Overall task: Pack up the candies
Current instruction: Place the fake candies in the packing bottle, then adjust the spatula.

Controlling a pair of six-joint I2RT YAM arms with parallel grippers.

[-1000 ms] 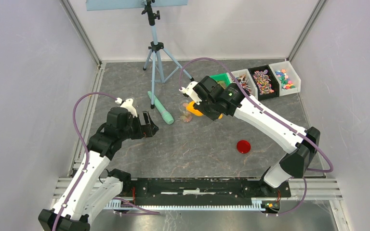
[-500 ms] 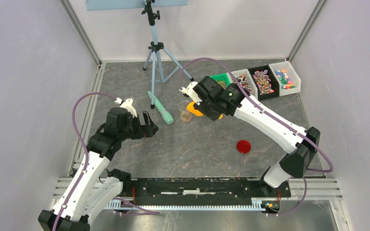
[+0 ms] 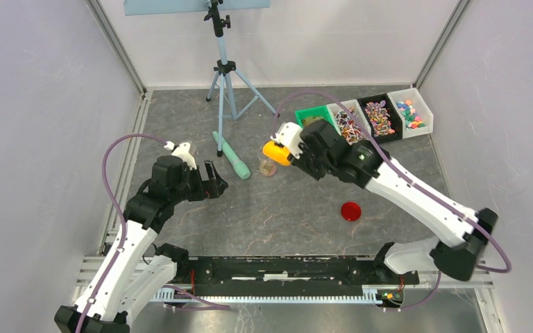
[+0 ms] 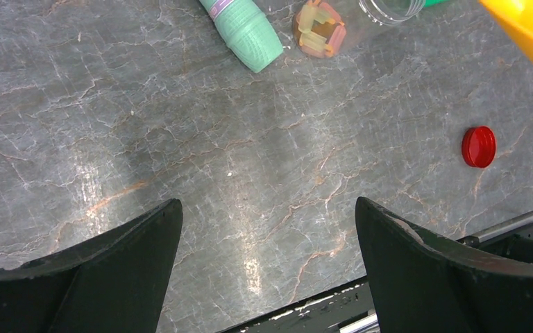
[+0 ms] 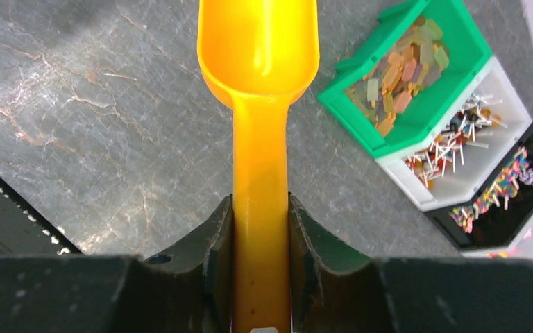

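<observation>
The right gripper (image 5: pixel 260 218), clamped on the scoop (image 3: pixel 275 151) handle, was nearer the candies (image 3: pixel 378 116), which lay at 2 o'clock.

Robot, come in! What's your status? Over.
Left end effector open, empty. Right end effector gripping empty orange scoop. Some candies in jar. Path clear.

The grey marbled table (image 3: pixel 284 215) is carrying a tripod (image 3: pixel 223 76) standing at eleven o'clock and a row of four bins (image 3: pixel 361 103) sitting at two o'clock. A mint-green tube (image 3: pixel 232 156) is lying at ten o'clock, a clear jar (image 3: pixel 268 167) just beside it, and a red lid (image 3: pixel 350 211) is lying at four o'clock.
</observation>
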